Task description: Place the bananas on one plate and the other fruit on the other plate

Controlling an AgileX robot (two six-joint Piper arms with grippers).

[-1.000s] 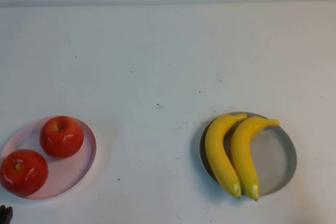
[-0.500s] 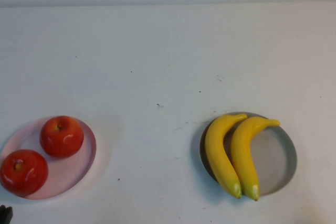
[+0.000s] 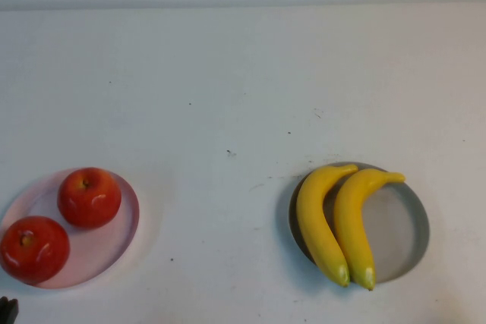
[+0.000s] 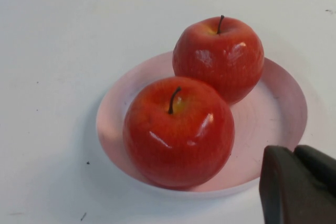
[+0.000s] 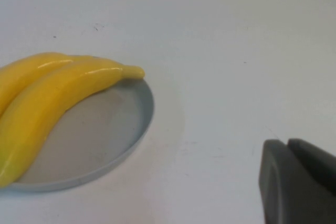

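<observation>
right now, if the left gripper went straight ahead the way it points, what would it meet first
Probably the nearer shiny red apple on the pale pink plate; the left gripper sits just short of that plate's rim, though depth is unclear.

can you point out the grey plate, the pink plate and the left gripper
grey plate (image 3: 399, 233), high view, bare inner surface right of the bananas
pink plate (image 3: 99, 252), high view, bare floor near the apples
left gripper (image 4: 299, 184), left wrist view, dark finger at the corner, just off the pink plate's rim

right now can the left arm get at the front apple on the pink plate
Probably yes. The left gripper sits beside the pink plate, near the front apple, with nothing between them. The other apple touches it behind, which may crowd a grasp. The right gripper is off by the grey plate.
</observation>
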